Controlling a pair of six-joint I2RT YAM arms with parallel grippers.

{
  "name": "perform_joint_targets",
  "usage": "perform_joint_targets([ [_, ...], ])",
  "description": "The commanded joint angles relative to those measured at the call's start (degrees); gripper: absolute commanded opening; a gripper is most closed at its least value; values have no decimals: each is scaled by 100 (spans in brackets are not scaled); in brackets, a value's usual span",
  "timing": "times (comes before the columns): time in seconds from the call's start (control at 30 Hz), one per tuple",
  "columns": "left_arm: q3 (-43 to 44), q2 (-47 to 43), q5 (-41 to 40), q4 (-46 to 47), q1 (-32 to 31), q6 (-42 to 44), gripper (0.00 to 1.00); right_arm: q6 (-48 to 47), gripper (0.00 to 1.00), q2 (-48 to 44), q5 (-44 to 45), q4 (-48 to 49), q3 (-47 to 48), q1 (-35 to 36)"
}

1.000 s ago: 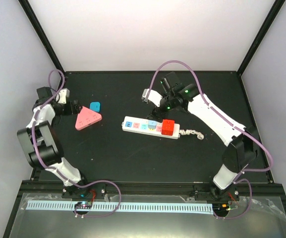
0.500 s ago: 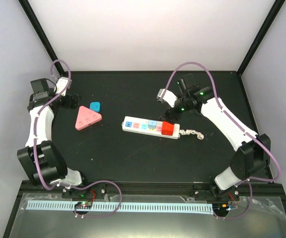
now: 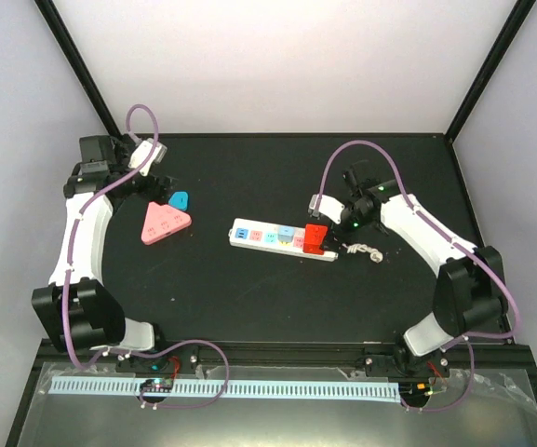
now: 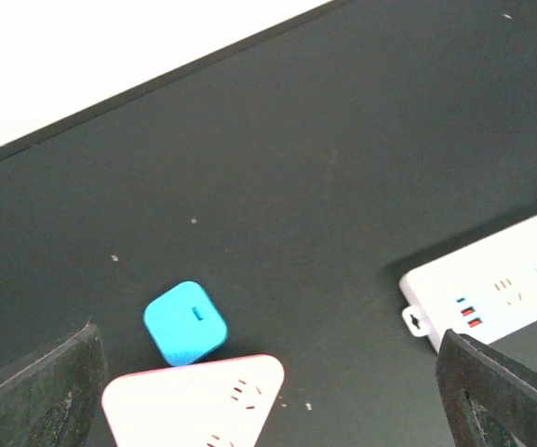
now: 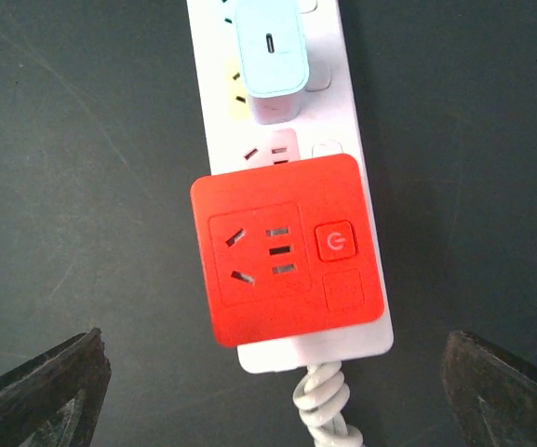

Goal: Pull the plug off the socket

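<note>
- Two claws, both mine. The right gripper (image 5: 270, 396) has its fingers spread wide with nothing between them, and it hangs over the red plug (image 5: 287, 247). The left gripper (image 4: 268, 400) is spread too and empty, off near a blue square block (image 4: 185, 323) and a pink triangular piece (image 4: 194, 405).
- The socket (image 3: 268, 237) lies flat mid-way across the table (image 3: 249, 298), cord end toward my right arm. The red plug sits on the last outlet beside the twisted cord (image 5: 322, 400). A light blue plug (image 5: 270, 42) is just up the row.
- Step in hand, my guess: drop onto the red plug. Keep it centred, bring the fingers down its two flat sides, clamp low on the body and pull straight up without tilting.
- Risk: the strip looks loose and may lift with the plug. The left claw could pin the far end.
- Hidden: the prongs and how deep they seat. I can't tell my height above the plug. My fingertips are cropped in both wrist views. I'm unsure which plug is meant; red is the one under me.
</note>
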Motion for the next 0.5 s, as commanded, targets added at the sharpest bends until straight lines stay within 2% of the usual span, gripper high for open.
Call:
perform_joint_targets([
  [0.0, 90, -189, 170, -449, -307, 207, 99, -278, 100, 379, -183, 326, 33, -7],
  [0.27, -79, -380, 879, -697, -591, 235, 99, -287, 97, 939, -148, 768, 56, 48],
  [0.47, -332, -616, 1291, -937, -905, 687, 99, -388, 92, 1091, -235, 1007, -113, 126],
])
